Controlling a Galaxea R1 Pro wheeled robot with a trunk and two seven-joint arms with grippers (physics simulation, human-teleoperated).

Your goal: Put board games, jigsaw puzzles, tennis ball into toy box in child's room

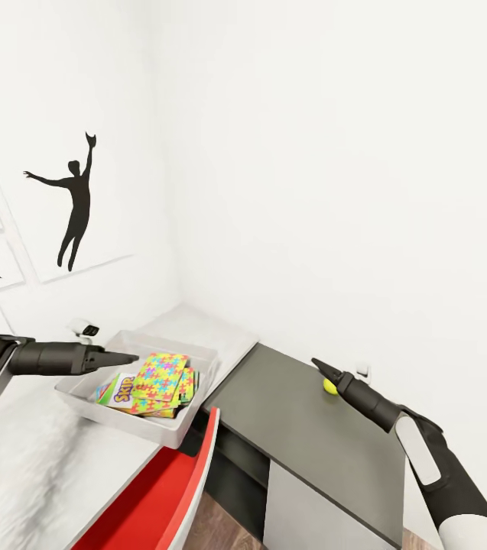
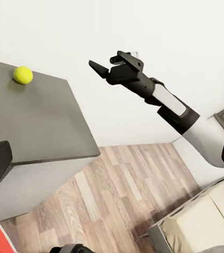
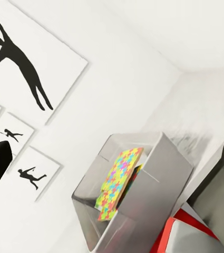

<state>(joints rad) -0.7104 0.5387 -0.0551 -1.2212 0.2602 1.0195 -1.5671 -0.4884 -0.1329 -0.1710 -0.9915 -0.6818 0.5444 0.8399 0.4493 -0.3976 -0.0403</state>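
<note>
Puzzles (image 1: 163, 374) in toy box (image 1: 197, 354), right claw (image 1: 321, 367) near tennis ball (image 1: 329, 386)

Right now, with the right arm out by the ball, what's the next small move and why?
Probably ease the right gripper down and around the tennis ball, then close. The ball sits free on the dark table beside the gripper, not held, and the jaws look open in the left wrist view. The toy box already holds a jigsaw puzzle and a board game.
</note>
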